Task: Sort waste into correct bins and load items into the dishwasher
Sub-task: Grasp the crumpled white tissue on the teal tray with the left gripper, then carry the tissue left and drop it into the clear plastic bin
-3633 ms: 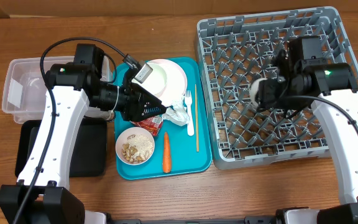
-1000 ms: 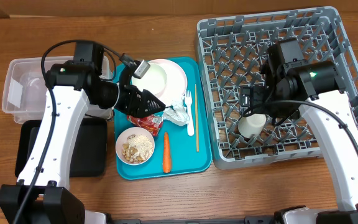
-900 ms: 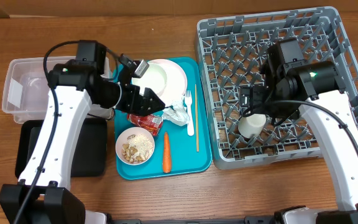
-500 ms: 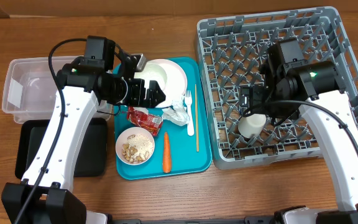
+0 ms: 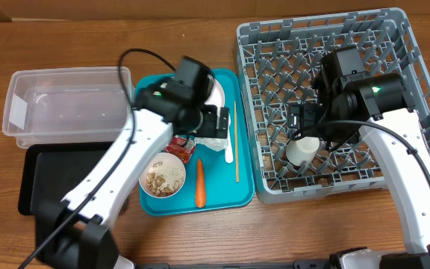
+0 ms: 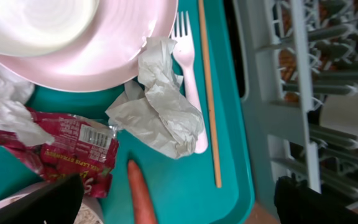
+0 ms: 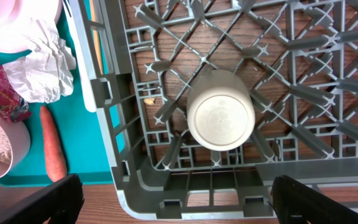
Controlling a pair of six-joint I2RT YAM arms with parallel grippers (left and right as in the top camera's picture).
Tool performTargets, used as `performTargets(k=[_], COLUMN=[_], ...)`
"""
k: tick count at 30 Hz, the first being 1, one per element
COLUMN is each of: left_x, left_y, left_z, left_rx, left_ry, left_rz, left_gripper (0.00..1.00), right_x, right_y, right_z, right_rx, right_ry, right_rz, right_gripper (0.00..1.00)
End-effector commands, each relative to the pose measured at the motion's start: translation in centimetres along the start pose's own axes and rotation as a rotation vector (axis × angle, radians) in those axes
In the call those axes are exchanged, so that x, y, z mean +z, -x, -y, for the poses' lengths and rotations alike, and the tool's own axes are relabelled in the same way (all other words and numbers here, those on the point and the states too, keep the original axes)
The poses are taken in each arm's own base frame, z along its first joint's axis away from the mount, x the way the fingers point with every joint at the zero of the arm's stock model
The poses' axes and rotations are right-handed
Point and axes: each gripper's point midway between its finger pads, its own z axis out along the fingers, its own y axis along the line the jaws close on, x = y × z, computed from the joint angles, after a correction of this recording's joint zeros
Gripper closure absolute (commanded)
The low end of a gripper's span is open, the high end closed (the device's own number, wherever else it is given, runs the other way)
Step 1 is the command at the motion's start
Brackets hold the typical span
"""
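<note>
My left gripper [image 5: 221, 123] hovers open over the teal tray, holding nothing. Below it lie a crumpled napkin [image 6: 160, 112], a white fork [image 6: 188, 74], a thin wooden stick [image 6: 208, 93], the red wrapper [image 6: 61, 146] and the carrot [image 6: 140, 199]. The white plate [image 6: 104, 43] lies just beyond them, with a white bowl on it. A bowl of crumbs [image 5: 163, 175] sits at the tray's front left. My right gripper [image 5: 304, 123] is open above the grey rack [image 5: 394, 90]. The small white cup [image 7: 220, 118] stands upside down among the pegs, free of its fingers [image 7: 36, 202].
The clear tub [image 5: 66, 104] stands at the far left with the black tray [image 5: 58, 175] in front of it. The teal tray [image 5: 230, 196] lies between them and the rack. My left arm crosses over the tray's left half.
My left arm has swung right from the red wrapper to above the napkin and fork, its jaws opening wider. The wrapper stays on the tray. The right gripper has let go of the cup, which now stands in the rack.
</note>
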Motion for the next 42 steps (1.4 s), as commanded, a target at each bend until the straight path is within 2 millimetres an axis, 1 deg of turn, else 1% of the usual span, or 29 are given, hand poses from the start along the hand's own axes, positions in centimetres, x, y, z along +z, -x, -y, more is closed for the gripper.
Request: performTargets(k=[1,5,8,11,14,15,16,18,19,20,21,22,23,25,27,42], left_x=[2.7,5.9,7.9,9.0,9.2,9.2,9.3,9.3,9.3,9.3,9.3,9.3,9.4,9.4,9.4,9.4], left_y=[-0.1,-1.0,-1.8,-2.1,-1.9,-1.8,-1.7,-1.5,-1.4,-1.4,-1.3,-1.3,-1.3,-1.3,-1.3,-1.7], left_z=[-0.9,-1.1,-1.2,-1.3,-1.3,-1.2,-1.2,-1.1,-1.0,-1.0,-1.0,-1.0,-1.0,-1.0,-1.0,-0.3], left_rx=[-0.117,-0.156,-0.163,-0.165,-0.164,-0.164,-0.164,-0.163,-0.163,-0.162,-0.162,-0.162,-0.161,-0.155,-0.155,-0.144], left_ry=[0.108,0.14,0.137,0.142,0.139,0.136,0.134,0.129,0.127,0.126,0.125,0.125,0.126,0.126,0.127,0.11], left_rz=[-0.01,-0.076,-0.131,-0.152,-0.148,-0.144,-0.14,-0.132,-0.129,-0.127,-0.125,-0.125,-0.126,-0.125,-0.126,-0.136], left_gripper=[0.0,0.0,0.0,0.0,0.07,0.11,0.2,0.41,0.48,0.53,0.55,0.55,0.51,0.39,0.36,0.37], right_x=[-0.9,-0.9,-0.9,-0.9,-0.9,-0.9,-0.9,-0.9,-0.9,-0.9,-0.9,-0.9,-0.9,-0.9,-0.9,-0.9], right_y=[0.4,0.4,0.4,0.4,0.4,0.4,0.4,0.4,0.4,0.4,0.4,0.4,0.4,0.4,0.4,0.4], right_z=[-0.4,-0.4,-0.4,-0.4,-0.4,-0.4,-0.4,-0.4,-0.4,-0.4,-0.4,-0.4,-0.4,-0.4,-0.4,-0.4], right_rx=[-0.012,-0.013,-0.013,-0.013,-0.013,-0.013,-0.012,-0.013,-0.012,-0.013,-0.013,-0.012,-0.012,-0.012,-0.013,-0.012], right_ry=[0.015,0.015,0.015,0.015,0.015,0.015,0.015,0.015,0.015,0.015,0.015,0.015,0.015,0.015,0.015,0.015], right_rz=[0.032,0.032,0.032,0.032,0.032,0.032,0.032,0.032,0.032,0.032,0.032,0.032,0.032,0.032,0.032,0.032], right_gripper=[0.0,0.0,0.0,0.0,0.0,0.0,0.0,0.0,0.0,0.0,0.0,0.0,0.0,0.0,0.0,0.0])
